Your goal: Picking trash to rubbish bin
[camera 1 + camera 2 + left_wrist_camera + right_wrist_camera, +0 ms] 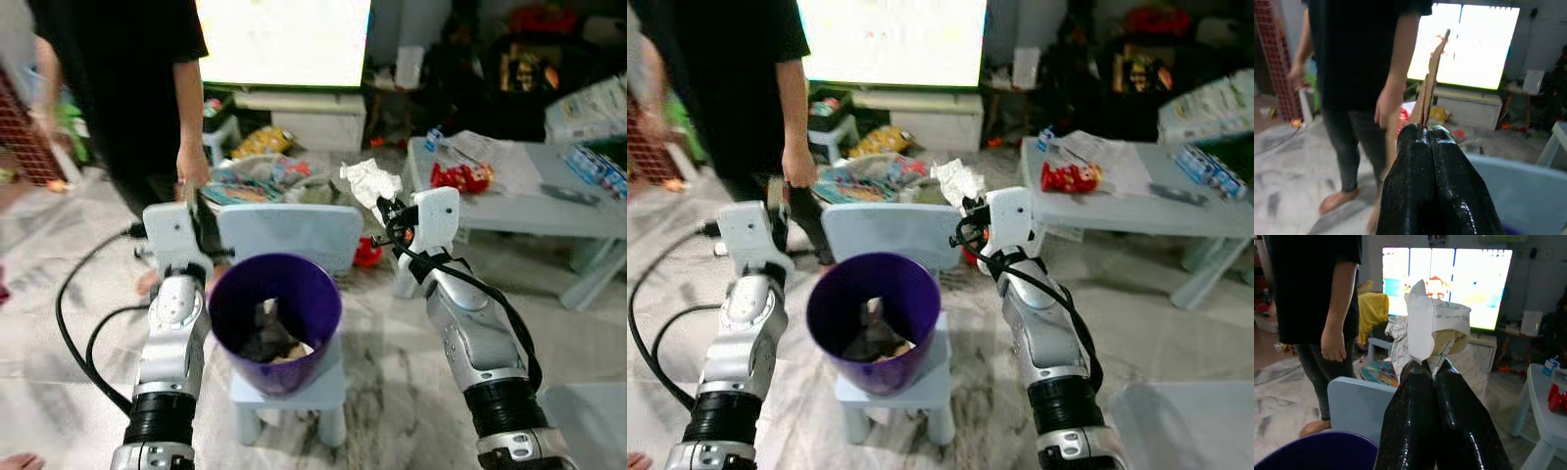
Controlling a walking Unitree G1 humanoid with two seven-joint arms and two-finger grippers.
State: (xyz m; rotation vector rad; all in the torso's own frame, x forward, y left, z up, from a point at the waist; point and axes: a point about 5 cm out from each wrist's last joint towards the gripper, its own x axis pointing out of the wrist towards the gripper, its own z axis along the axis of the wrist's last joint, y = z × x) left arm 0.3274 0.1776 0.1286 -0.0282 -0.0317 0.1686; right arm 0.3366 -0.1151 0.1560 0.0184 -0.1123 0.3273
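Purple bin point(277, 318) on a small pale blue chair point(290, 257), directly ahead, between the two arms, with dark scraps and a bit of pale paper already lying in the bottom. Right gripper point(1431, 368) raised beside and slightly beyond the bin's rim, fingers point(1457, 418) pressed together on a crumpled sheet of printed white paper point(1431, 330); paper sticking up past the fingertips, higher than the bin and off to its right, not over the opening. Left gripper point(1426, 128) raised on the other side of the bin, fingers clamped on a thin strip of brown cardboard point(1431, 81), seen edge-on, standing up from the tips. Both pieces held clear of the bin, neither touching it.

Standing just behind the chair, on the robot's left: a person in a black shirt point(127, 78), one hand point(192, 164) hanging near the left gripper. Further back, a bright screen point(284, 39) on a low white stand. Low pale table point(588, 217) to the right, with a red packet point(462, 176) and papers on top. More litter scattered on the marble floor point(392, 382) behind the chair.
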